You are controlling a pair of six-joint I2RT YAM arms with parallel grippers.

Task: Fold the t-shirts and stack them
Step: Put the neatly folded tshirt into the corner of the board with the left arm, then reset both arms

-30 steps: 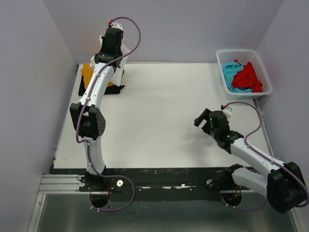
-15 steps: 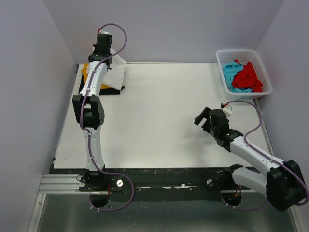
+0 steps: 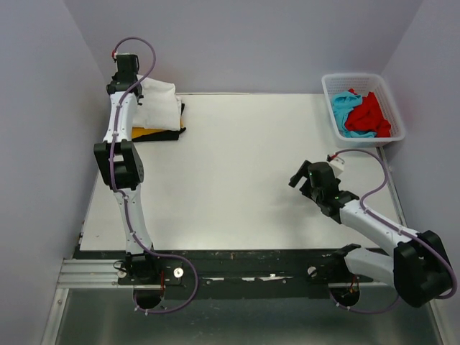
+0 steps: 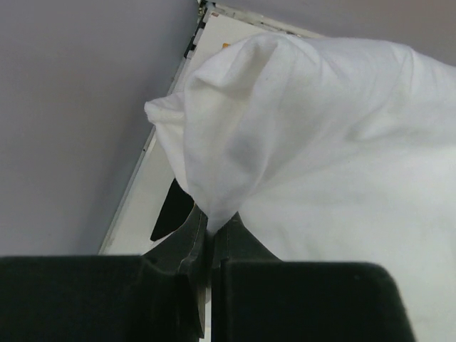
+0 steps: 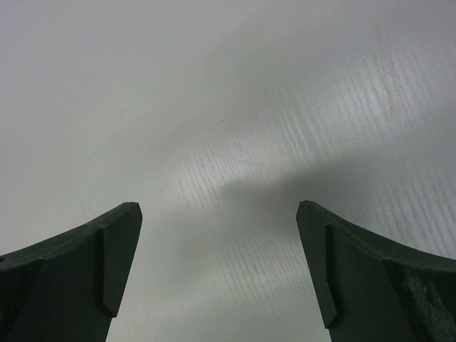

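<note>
the left wrist view alone shows the left gripper [image 4: 211,229] pinching the white shirt [image 4: 320,135] bunched above it; the right gripper [image 5: 217,208] gapes empty.

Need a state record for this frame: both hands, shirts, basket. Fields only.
left hand: shut on a pinched fold of the white t-shirt, at the table's far left corner
right hand: open, holding nothing, over bare table
white t-shirt: lying on the orange t-shirt and black t-shirt
basket: far right corner, holds crumpled red t-shirt and turquoise t-shirt
</note>
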